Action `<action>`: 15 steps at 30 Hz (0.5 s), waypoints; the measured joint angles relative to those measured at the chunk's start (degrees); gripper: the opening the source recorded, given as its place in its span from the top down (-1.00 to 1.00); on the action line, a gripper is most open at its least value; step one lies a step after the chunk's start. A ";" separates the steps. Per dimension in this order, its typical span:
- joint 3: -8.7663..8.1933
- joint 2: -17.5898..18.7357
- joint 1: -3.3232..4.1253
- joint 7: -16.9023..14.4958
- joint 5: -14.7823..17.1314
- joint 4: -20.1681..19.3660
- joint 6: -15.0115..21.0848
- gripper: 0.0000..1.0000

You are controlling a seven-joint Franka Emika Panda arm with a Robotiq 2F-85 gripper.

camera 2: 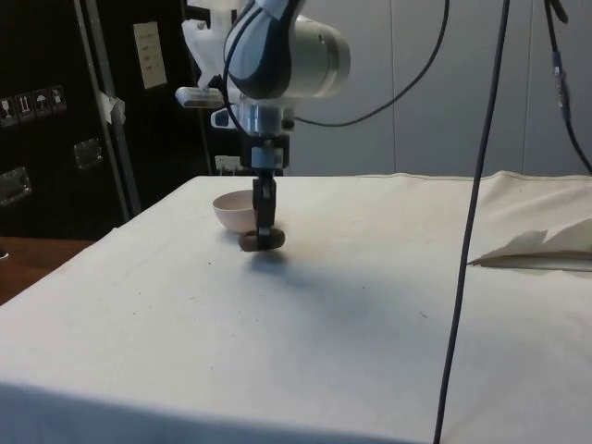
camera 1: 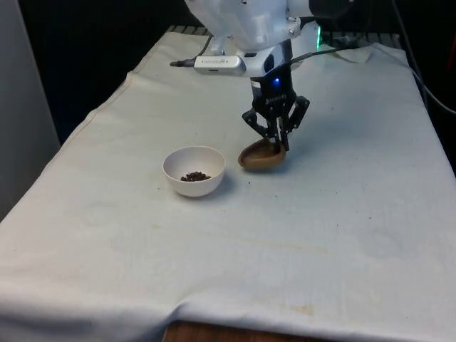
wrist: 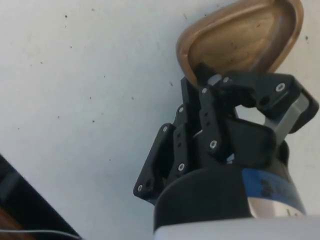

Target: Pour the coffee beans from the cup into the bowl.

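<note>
From across the worktop [camera 1: 342, 235], the white bowl [camera 1: 194, 171] sits on the cloth with a small heap of coffee beans [camera 1: 194, 176] in its bottom. Just beside the bowl, on the front view's right of it, the brown cup [camera 1: 261, 157] is held tipped over, its mouth turned toward the bowl and its side a little above the cloth. The gripper [camera 1: 276, 141] comes down from above onto the edge of the cup farthest from the bowl, and the jaws are drawn in narrow, pinching the cup's wall. A crumpled bit of white cloth [camera 1: 354, 54] lies well beyond the bowl, at the far end.

From the side, the bowl [camera 2: 234, 211] stands partly behind the gripper [camera 2: 265, 227], and the cup [camera 2: 262, 240] shows as a low brown shape just in front of the bowl, under the black fingers and a little above the cloth. A dark cable [camera 2: 472, 231] hangs well apart from the bowl, nearer this camera.

At the wrist, the cup [wrist: 235, 40] is seen into its open mouth: the inside is bare brown, with only a few dark specks. The gripper [wrist: 210, 80] closes on its rim, one finger inside the wall and the other outside it.
</note>
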 measured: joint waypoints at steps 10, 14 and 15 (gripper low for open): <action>0.74 0.00 0.00 0.06 -0.69 -1.78 4.53 0.97; 1.03 -0.06 0.00 0.63 -1.89 -2.41 6.13 0.97; 1.09 -0.06 0.00 0.92 -2.23 -2.52 6.47 0.97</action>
